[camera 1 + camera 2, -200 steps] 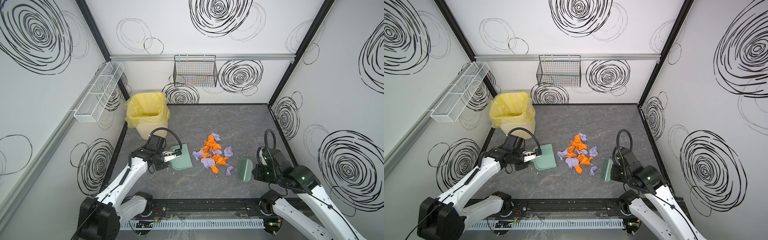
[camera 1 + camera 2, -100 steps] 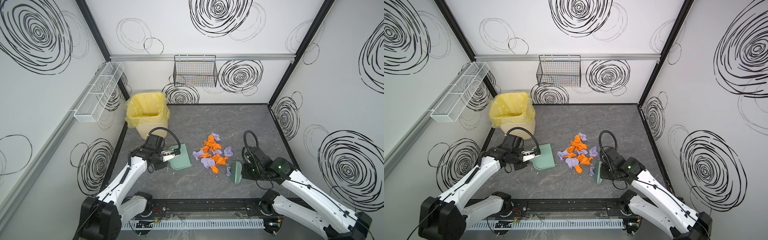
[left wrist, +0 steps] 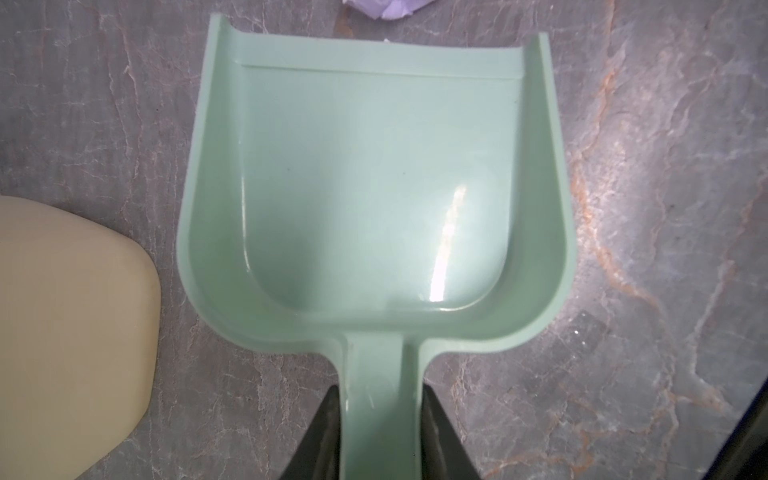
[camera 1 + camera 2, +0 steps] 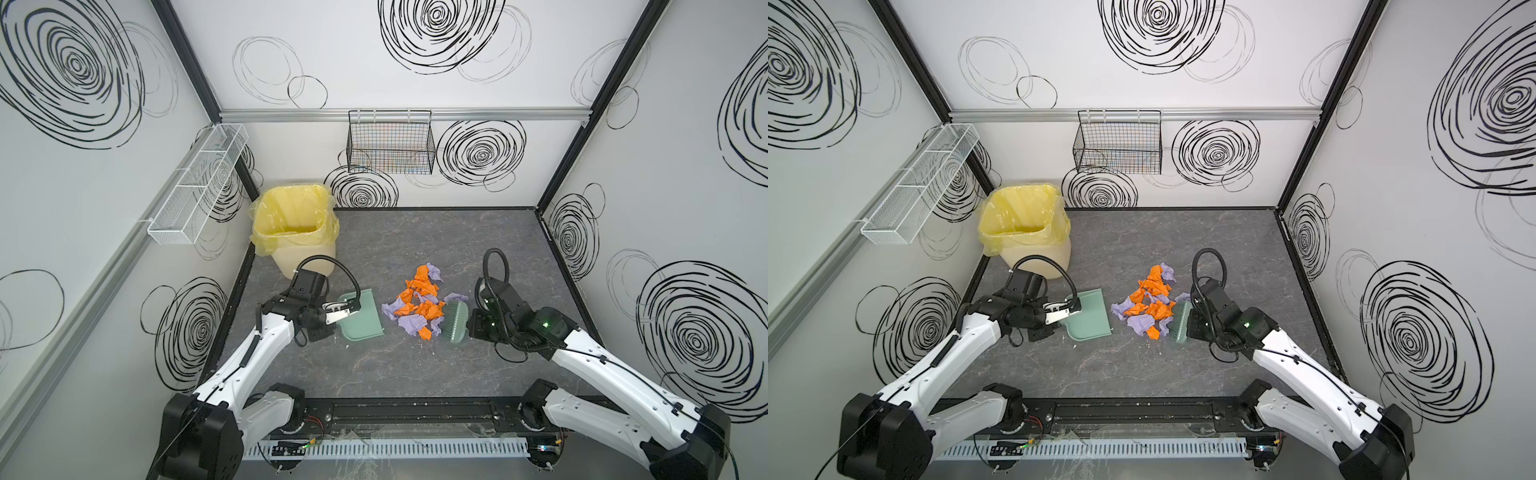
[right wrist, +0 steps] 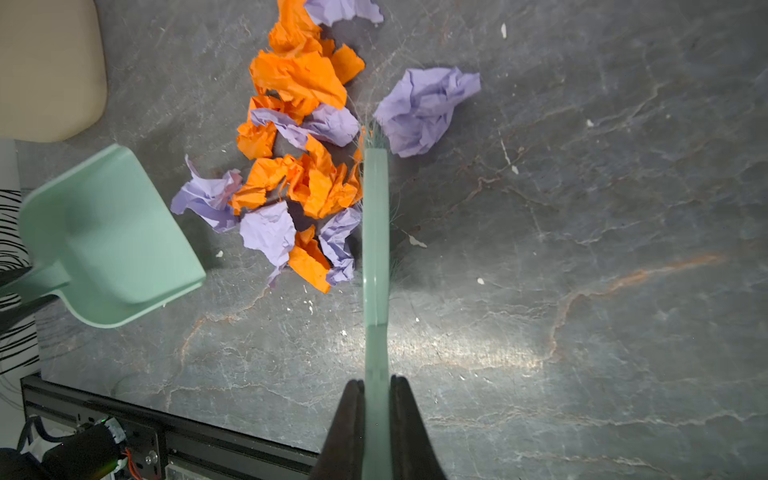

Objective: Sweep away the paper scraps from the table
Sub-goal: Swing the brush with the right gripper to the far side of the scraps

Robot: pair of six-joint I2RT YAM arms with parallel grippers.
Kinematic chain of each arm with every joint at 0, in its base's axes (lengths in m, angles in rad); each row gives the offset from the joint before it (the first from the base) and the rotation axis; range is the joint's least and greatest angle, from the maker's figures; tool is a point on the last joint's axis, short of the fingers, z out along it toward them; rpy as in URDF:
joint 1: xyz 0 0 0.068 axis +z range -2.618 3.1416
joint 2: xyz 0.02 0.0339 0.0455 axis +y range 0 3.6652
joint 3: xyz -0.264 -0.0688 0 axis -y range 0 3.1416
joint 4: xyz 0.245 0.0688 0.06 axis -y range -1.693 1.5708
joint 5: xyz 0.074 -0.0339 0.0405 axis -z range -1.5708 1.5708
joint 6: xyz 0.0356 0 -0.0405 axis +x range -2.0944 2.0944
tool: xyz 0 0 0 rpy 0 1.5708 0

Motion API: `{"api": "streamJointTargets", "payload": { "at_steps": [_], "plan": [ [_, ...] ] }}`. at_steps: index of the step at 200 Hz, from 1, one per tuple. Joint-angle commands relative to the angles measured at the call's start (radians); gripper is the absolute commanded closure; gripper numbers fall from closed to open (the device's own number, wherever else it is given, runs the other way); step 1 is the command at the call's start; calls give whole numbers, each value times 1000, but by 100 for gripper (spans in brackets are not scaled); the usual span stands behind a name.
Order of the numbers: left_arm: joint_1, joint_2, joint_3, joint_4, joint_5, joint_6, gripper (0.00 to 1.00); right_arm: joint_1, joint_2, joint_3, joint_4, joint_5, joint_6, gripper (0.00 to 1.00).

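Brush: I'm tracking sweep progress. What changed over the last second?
The right gripper, shut on the brush, carried it toward the dustpan, up against the paper scraps, nudging the nearest ones inward. The left gripper, gripping the dustpan, stayed put.

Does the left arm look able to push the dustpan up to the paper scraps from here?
Probably yes. The left claw grips the dustpan by its handle, its open lip faces the paper scraps, and only a strip of bare table lies between. The brush stands on the pile's far side.
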State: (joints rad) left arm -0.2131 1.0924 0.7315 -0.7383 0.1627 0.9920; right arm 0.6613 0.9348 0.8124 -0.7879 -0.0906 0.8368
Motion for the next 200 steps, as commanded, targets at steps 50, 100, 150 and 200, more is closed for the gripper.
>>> {"api": "streamJointTargets", "payload": {
  "at_steps": [50,100,150,200],
  "plan": [
    [3,4,-52,5,27,11,100,-72,49,297,-143,125,-142,100],
    [-7,39,-44,35,42,-20,100,-283,166,362,-177,187,-336,100],
    [-32,97,-25,52,20,-40,100,-317,310,331,-316,305,-378,100],
    [-53,170,17,44,-15,-23,100,-223,439,364,-334,351,-352,100]
  ]
}}
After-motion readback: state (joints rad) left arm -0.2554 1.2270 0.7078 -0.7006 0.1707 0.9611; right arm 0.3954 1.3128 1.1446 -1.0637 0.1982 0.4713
